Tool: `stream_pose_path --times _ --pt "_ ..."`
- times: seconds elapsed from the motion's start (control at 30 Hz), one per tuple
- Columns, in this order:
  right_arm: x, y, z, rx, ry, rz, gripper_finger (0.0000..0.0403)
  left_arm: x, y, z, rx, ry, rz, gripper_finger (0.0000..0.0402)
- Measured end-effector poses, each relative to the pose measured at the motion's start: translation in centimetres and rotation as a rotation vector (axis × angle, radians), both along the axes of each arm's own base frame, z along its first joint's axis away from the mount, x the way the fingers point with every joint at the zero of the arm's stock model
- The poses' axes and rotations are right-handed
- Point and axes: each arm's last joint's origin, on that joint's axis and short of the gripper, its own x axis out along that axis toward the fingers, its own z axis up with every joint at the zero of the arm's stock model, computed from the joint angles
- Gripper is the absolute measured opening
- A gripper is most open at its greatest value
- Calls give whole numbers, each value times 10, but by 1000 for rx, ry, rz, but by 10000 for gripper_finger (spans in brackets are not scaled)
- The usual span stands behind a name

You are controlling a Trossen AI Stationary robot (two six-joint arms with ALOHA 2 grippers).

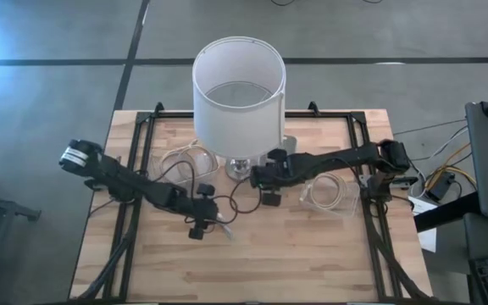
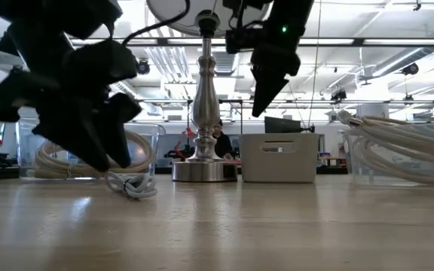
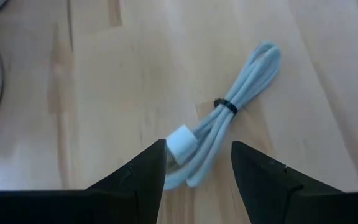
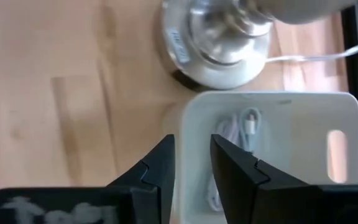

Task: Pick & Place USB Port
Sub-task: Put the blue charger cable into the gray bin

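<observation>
The left gripper [image 3: 197,165] hangs with spread jaws over the bundled USB cable [image 3: 229,134] lying near the table's [image 1: 312,254] middle, and closing off-centre may push the bundle away, while the right gripper [image 4: 191,158], jaws slightly apart, hovers above the white bin [image 4: 303,118].

Pale lettering on the right gripper and a label on the lamp's base.

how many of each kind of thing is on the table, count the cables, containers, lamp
Bundled white cables out on the wood: 1, under the left end effector
Clear containers holding coiled cable: 2
White bins: 1, with a white cable inside
Table lamps: 1
Total: 5, not counting cables inside containers
</observation>
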Motion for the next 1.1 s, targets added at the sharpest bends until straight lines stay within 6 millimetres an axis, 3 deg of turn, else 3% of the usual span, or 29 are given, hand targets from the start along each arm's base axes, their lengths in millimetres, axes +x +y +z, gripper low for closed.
stream_pose_path --times 0.27,0.5,0.63,0.73,1.1 --pt "-1 23 0 45 -21 12 106 8 -2 -19 75 18 -76 174" --pt "3 39 1 113 -69 72 125 12 -3 -24 95 26 -76 77" --pt "8 46 3 176 -131 110 138 13 1 -18 183 -19 19 37" --pt "12 51 5 211 -170 157 148 14 3 -13 239 -53 76 37" --pt "16 59 7 225 -213 245 168 31 3 11 194 -236 206 43"
